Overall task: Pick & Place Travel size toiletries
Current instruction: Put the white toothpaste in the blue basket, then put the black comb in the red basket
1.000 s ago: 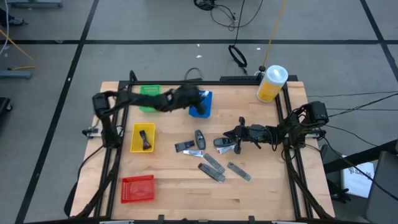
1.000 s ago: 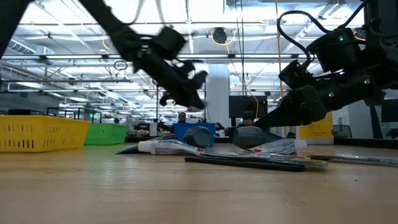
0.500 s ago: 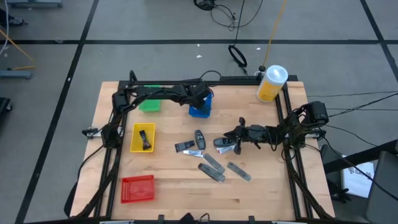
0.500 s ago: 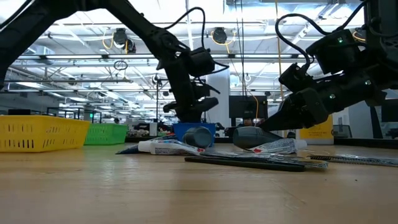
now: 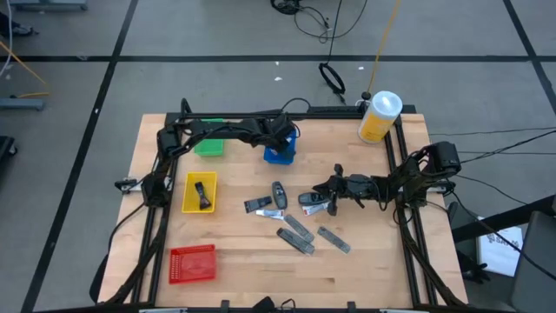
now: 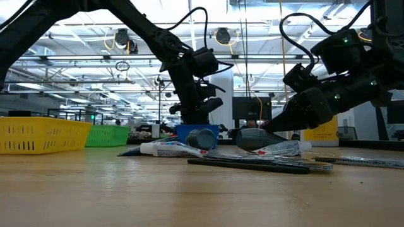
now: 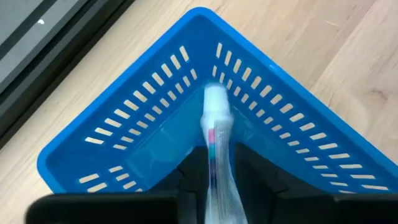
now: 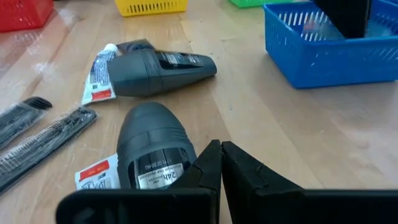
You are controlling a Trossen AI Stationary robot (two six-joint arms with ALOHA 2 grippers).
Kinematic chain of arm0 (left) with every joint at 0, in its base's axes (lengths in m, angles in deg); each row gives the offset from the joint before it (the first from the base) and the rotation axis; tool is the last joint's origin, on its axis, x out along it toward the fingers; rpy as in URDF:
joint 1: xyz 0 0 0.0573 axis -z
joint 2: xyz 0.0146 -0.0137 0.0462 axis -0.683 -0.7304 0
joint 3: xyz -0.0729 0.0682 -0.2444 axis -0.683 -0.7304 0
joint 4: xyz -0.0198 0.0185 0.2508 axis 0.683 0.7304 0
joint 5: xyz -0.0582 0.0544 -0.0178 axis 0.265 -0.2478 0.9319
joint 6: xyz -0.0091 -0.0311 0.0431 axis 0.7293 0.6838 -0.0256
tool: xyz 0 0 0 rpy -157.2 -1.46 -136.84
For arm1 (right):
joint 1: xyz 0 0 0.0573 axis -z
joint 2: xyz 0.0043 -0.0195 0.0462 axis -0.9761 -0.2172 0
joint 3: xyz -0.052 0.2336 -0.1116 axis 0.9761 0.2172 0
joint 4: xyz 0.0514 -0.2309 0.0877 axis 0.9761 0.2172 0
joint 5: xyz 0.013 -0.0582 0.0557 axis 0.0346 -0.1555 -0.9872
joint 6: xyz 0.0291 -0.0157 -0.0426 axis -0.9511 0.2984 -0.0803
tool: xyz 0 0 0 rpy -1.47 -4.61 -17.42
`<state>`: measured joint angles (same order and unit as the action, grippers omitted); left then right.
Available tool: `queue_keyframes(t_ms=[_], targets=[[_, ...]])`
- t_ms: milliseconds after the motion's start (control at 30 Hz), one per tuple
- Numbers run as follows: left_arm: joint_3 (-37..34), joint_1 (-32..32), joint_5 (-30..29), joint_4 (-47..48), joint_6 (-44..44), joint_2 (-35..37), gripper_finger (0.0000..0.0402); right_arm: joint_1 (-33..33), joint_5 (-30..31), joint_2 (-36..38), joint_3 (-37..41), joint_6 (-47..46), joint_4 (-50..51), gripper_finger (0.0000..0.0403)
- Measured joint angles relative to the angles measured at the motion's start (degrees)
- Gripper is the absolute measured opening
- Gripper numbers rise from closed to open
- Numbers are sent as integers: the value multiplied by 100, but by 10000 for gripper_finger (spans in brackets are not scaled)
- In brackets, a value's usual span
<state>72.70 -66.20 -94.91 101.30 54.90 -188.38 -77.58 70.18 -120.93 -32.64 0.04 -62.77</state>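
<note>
Left gripper (image 7: 214, 180) releases a whitish tube (image 7: 216, 124) inside the blue tray (image 7: 124, 149) — right gripper (image 8: 221, 165) pressed together.

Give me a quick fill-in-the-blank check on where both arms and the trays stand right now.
1. The left gripper releases a whitish tube into the ____ tray.
2. One dark item lies in the ____ tray.
3. The right gripper, jaws shut, sits beside a dark bottle on the ____.
4. The tray nearest the table's front edge is ____.

Missing words: blue; yellow; table; red
</note>
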Motion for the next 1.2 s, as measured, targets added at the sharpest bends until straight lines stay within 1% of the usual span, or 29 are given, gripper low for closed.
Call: queue_keyframes(t_ms=[133, 300, 400, 467, 533, 600, 700, 833, 900, 1000, 1067, 1200], targets=[[0, -1, 4, -23, -30, 0, 111, 0, 6, 623, 1, 0, 928, 10], [0, 0, 7, -70, -151, 0, 149, -214, 23, 1890, -3, -82, 2475, 42], [0, 8, 16, -109, -308, 30, 165, -544, 31, 2713, -99, -123, 3679, 60], [-2, 31, 80, -97, -360, 111, 172, -856, 183, 3192, -273, -288, 4651, 66], [-4, 102, 229, -106, -399, 234, 174, -1207, 448, 3534, -489, -528, 5632, 68], [-2, 246, 412, -118, -480, 374, 173, -1573, 595, 3758, -669, -800, 6345, 68], [-2, 619, 557, -179, -703, 539, 165, -2071, 587, 3880, -767, -1268, 6690, 68], [-2, 1343, 644, -534, -1147, 603, 146, -2753, 585, 3791, -769, -2035, 6989, 68], [-2, 1750, 657, -792, -1431, 538, 136, -3036, 587, 3725, -765, -2519, 7156, 68], [-2, 2353, 769, -1235, -1834, 332, 121, -3339, 593, 3614, -764, -3142, 7111, 68], [-2, 2721, 799, -1710, -1965, 171, 111, -3480, 594, 3529, -766, -3548, 7028, 68], [0, 3313, 815, -2790, -1795, -211, 91, -3677, 592, 3384, -639, -4248, 6852, 68]])
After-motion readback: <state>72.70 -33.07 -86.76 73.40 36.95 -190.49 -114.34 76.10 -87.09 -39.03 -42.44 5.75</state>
